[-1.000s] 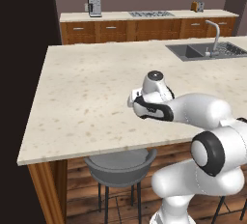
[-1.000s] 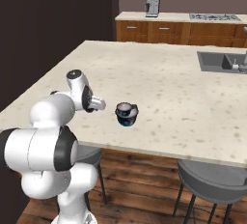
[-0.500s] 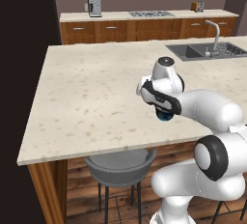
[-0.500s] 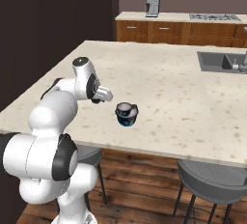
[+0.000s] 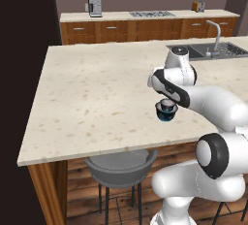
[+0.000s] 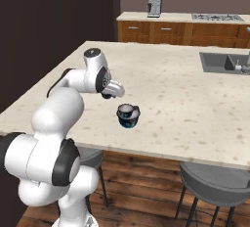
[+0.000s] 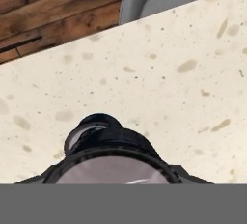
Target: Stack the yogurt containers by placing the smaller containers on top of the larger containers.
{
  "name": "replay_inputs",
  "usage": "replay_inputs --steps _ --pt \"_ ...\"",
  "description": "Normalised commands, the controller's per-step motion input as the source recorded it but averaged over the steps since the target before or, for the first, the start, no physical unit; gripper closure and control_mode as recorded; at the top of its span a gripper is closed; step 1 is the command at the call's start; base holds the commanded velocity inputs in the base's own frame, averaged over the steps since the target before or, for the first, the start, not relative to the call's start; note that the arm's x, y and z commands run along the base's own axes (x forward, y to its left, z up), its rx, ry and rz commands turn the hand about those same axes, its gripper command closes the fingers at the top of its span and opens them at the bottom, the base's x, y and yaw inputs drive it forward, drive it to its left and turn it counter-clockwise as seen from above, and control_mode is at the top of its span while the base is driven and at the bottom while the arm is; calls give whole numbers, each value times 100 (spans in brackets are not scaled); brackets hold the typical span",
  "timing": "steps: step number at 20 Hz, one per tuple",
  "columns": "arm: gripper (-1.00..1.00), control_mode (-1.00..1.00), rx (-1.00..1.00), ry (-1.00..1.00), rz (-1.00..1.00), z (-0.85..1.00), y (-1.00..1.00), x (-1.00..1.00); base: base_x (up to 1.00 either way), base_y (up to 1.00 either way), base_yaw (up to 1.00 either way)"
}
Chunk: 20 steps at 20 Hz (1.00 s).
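The big yogurt cup (image 6: 128,116) sat on the counter (image 6: 185,89), near its front edge above a grey stool (image 5: 121,163). The small cup (image 7: 92,127) sat just beside it. The gripper (image 6: 115,91) hung close by; I cannot tell how wide it stood or if it held anything.

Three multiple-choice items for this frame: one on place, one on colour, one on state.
1. The cup stands:
A. beside the sink
B. toward the island's front edge
C. on the back counter
2. The cup's base is:
A. red
B. yellow
C. teal
3. The cup is:
A. upright
B. on its side
C. upside down

B: the cup sits on the island toward its front edge.
C: a teal band shows at the bottom.
A: its pale top faces up.
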Motion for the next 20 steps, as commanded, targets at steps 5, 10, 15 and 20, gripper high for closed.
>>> replay_inputs --steps 5,10,15,20 --pt "100 -100 0 7 0 3 -44 -4 0 0 0" --pt "100 -100 0 6 0 -2 -19 -2 0 0 0" --pt "100 -100 0 0 0 -11 0 5 0 0 0" --pt "100 -100 1 0 3 -24 0 16 0 0 0"
